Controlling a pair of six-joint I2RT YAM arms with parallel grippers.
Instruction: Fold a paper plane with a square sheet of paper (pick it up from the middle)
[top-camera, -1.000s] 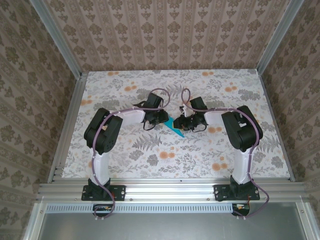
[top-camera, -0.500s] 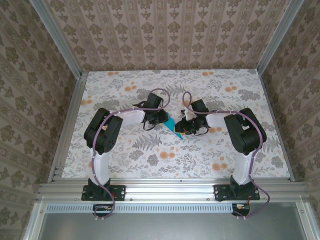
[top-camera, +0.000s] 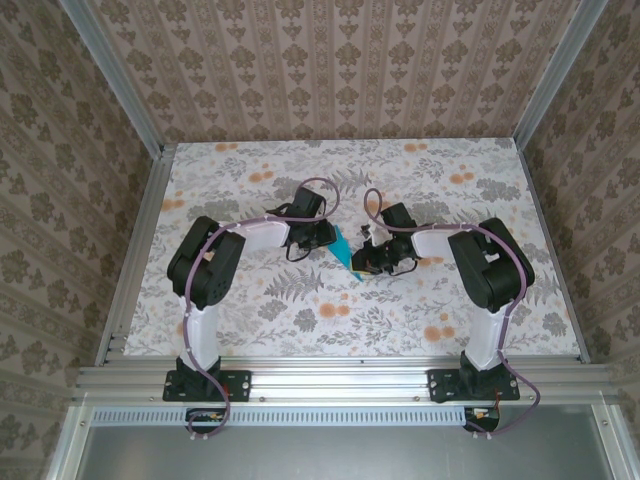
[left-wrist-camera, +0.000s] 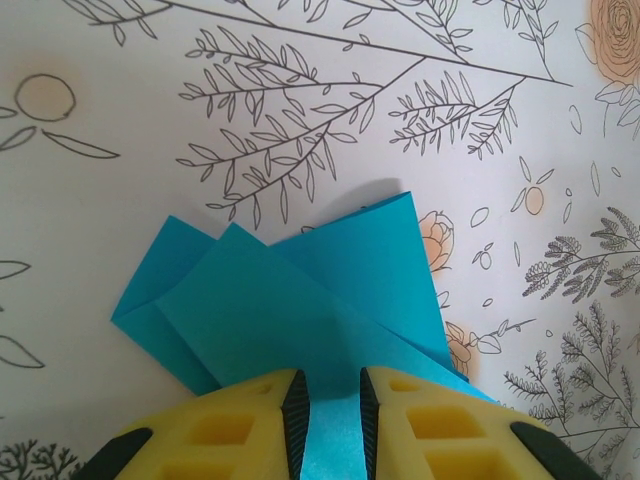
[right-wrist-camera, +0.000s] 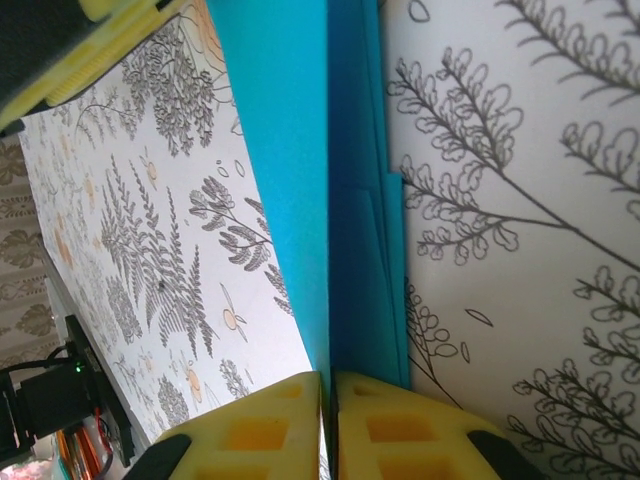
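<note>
**Folded sheet held between both grippers at table centre**

The paper plane (top-camera: 344, 246), teal-blue and partly folded into layered triangular flaps, sits at the middle of the floral table (top-camera: 250, 300), between the two wrists.

Left gripper (left-wrist-camera: 328, 385): the yellow fingers (left-wrist-camera: 250, 420) stand close together with a strip of paper running between them, and they appear to press it down. Pointed flaps fan out beyond the tips.

Right gripper (right-wrist-camera: 328, 385): the pads are nearly touching, clamped on a folded edge of the paper, which runs away from the tips as a long straight crease.

In the overhead view, both grippers (top-camera: 328, 238) (top-camera: 366, 258) meet at the paper.
</note>
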